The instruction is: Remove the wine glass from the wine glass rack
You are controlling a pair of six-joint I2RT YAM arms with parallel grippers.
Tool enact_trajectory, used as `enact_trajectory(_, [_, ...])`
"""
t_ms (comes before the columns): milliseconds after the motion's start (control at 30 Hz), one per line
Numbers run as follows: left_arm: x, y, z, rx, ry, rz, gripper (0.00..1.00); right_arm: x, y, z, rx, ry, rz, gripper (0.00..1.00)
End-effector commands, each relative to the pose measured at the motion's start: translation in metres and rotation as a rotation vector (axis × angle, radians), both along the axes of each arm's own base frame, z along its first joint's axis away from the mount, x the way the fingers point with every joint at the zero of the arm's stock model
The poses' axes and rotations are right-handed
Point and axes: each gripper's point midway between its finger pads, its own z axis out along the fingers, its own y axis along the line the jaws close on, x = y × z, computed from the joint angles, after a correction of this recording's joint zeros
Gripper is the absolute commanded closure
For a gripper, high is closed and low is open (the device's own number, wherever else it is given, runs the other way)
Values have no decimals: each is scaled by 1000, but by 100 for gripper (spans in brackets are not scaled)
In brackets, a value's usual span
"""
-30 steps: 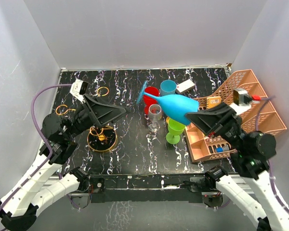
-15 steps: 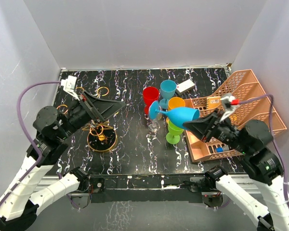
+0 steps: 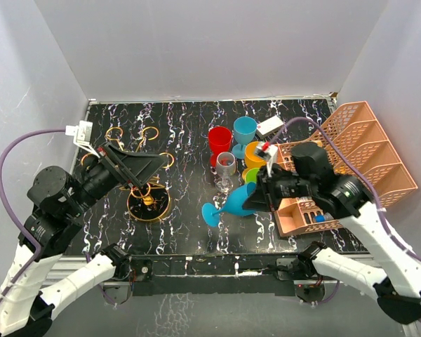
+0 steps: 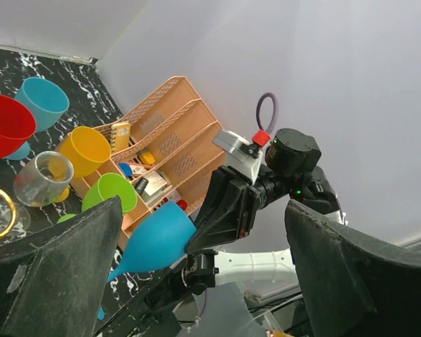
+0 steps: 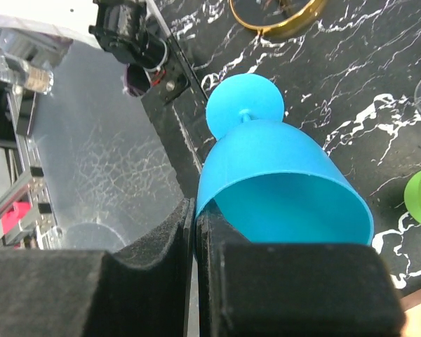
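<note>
The wine glass (image 3: 231, 203) is bright blue plastic and lies tilted, its foot low over the front middle of the table. My right gripper (image 3: 258, 199) is shut on its rim, one finger inside the bowl and one outside. The right wrist view shows the wine glass (image 5: 281, 175) from its mouth, with the right gripper (image 5: 195, 210) pinching the rim at the left. The wine glass rack (image 3: 149, 202), gold wire on a round dark base, stands at the left with nothing hanging on it. My left gripper (image 3: 154, 165) hovers open above the rack and holds nothing. The left wrist view has the glass (image 4: 151, 242) between the wide left gripper (image 4: 203, 210) fingers, far off.
Red (image 3: 219, 137), teal (image 3: 244, 128), orange (image 3: 256, 151) and green (image 3: 251, 174) cups and a clear glass (image 3: 226, 163) cluster mid-table, just behind the held glass. A peach mesh organiser (image 3: 365, 151) fills the right side. A white block (image 3: 270, 125) lies at the back.
My right gripper has swung the blue glass down and forward, from high over the cups to low near the table's front. My left gripper has opened wider and drawn back left.
</note>
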Motion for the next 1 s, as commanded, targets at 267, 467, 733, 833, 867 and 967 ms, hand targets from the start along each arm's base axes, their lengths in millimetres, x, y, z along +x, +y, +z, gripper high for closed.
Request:
enact_trajectory(267, [-19, 41, 4, 23, -64, 118, 3, 39, 32, -62, -451, 238, -54, 92])
enact_trajectory(467, [-25, 55, 7, 48, -86, 158, 3, 51, 49, -88, -637, 186, -134, 92])
enact_trajectory(733, [-31, 67, 7, 67, -97, 193, 3, 66, 60, -105, -767, 131, -201, 92])
enact_trajectory(833, [-32, 70, 7, 70, -101, 202, 3, 75, 61, -107, -789, 99, -232, 92])
enact_trajectory(867, [-32, 71, 7, 72, -100, 206, 3, 79, 63, -106, -789, 87, -242, 92])
enact_trajectory(967, [-33, 73, 6, 74, -96, 210, 3, 88, 68, -104, -779, 58, -263, 92])
